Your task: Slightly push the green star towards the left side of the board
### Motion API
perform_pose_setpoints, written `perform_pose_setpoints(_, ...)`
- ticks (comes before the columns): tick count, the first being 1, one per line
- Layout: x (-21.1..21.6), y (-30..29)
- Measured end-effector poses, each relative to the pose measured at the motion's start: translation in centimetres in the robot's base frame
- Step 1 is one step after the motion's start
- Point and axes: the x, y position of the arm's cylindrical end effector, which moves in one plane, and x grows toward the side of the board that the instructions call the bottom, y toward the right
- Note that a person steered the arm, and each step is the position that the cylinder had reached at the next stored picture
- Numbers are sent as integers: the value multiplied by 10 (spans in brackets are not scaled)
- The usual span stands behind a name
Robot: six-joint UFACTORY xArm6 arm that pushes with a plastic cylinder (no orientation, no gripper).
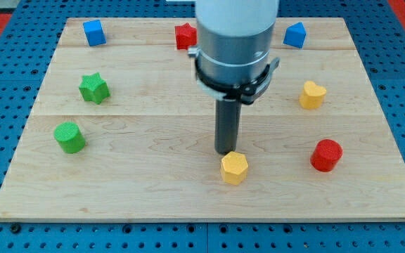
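The green star (93, 88) lies on the wooden board (153, 183) at the view's left, a little above mid height. My tip (226, 151) is near the board's middle, far to the right of the star. It stands just behind and close to a yellow hexagon block (234, 167). The arm's grey body (234, 42) comes down from the view's top.
A green cylinder (69, 137) sits below the star. A blue cube (93, 32) is at top left, a red star (185, 36) partly behind the arm, a blue block (295, 34) at top right, a yellow heart-like block (312, 95) and a red cylinder (326, 155) at right.
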Motion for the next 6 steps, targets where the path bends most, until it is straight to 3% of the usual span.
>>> perform_pose_setpoints(2,-16,-39)
perform_pose_setpoints(4,-92,-136)
perform_pose_setpoints(6,-133,-193)
